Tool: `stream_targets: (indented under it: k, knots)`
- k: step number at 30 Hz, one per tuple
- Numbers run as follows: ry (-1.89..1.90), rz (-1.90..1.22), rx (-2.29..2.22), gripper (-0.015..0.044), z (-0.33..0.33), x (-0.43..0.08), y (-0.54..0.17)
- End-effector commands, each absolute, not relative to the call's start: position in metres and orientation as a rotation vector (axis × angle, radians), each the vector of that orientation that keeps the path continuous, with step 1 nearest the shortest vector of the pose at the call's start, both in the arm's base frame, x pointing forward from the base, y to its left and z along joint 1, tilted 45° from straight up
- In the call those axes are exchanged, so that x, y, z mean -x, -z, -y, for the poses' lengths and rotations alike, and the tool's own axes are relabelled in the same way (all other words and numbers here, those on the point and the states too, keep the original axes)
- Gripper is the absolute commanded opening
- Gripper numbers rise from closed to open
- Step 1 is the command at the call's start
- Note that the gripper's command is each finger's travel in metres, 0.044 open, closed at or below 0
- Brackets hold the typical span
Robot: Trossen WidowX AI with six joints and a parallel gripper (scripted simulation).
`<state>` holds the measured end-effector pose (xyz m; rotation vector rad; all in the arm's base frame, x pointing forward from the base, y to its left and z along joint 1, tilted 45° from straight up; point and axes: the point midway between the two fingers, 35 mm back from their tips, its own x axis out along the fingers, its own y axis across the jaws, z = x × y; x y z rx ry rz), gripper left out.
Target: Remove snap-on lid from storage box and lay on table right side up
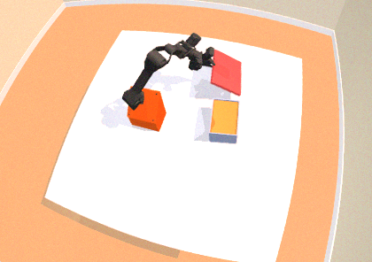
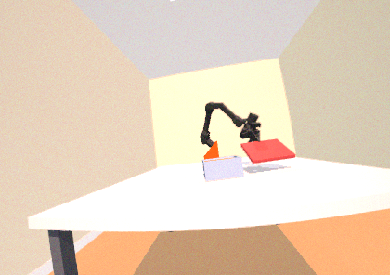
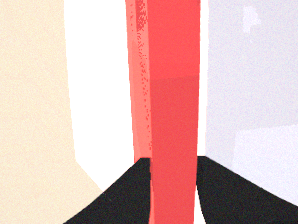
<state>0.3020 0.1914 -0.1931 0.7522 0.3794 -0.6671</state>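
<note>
The red lid [image 1: 227, 73] [image 2: 268, 150] [image 3: 174, 60] is off the box and held in the air, tilted, above the far part of the white table [image 1: 163, 177] [image 2: 171, 204]. Its shadow shows below it on the table. My gripper [image 1: 213, 64] [image 3: 172, 165] is shut on one edge of the lid; in the wrist view the edge stands between both black fingertips. The pale blue-grey storage box [image 1: 223, 138] [image 2: 224, 168] stands upright and open, with an orange-yellow inside, nearer than the lid in the top view. Whether the lid's lower edge clears the table is hard to tell exactly.
An orange block [image 1: 147, 111] [image 2: 213, 151] is under the arm's base, left of the box in the top view. The arm [image 1: 142, 80] [image 2: 206, 122] arches from it toward the lid. The table's far edge lies beyond the lid.
</note>
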Motion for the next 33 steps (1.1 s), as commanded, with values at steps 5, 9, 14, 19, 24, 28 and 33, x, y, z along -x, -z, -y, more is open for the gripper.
stream_targets:
  k: [5,9,14,19,24,28,33]
  knots:
    - [0.664,-0.379,-0.752,0.0000,-0.187,-0.302,0.198]
    - [0.664,-0.379,-0.752,0.0000,-0.185,-0.302,0.201]
    - [0.664,-0.379,-0.751,0.0000,-0.182,-0.302,0.203]
    - [0.664,-0.379,-0.751,0.0000,-0.179,-0.301,0.206]
    - [0.664,-0.379,-0.751,0.0000,-0.176,-0.301,0.209]
    - [0.664,-0.379,-0.751,0.0000,-0.174,-0.301,0.212]
    - [0.664,-0.379,-0.751,0.0000,-0.171,-0.301,0.214]
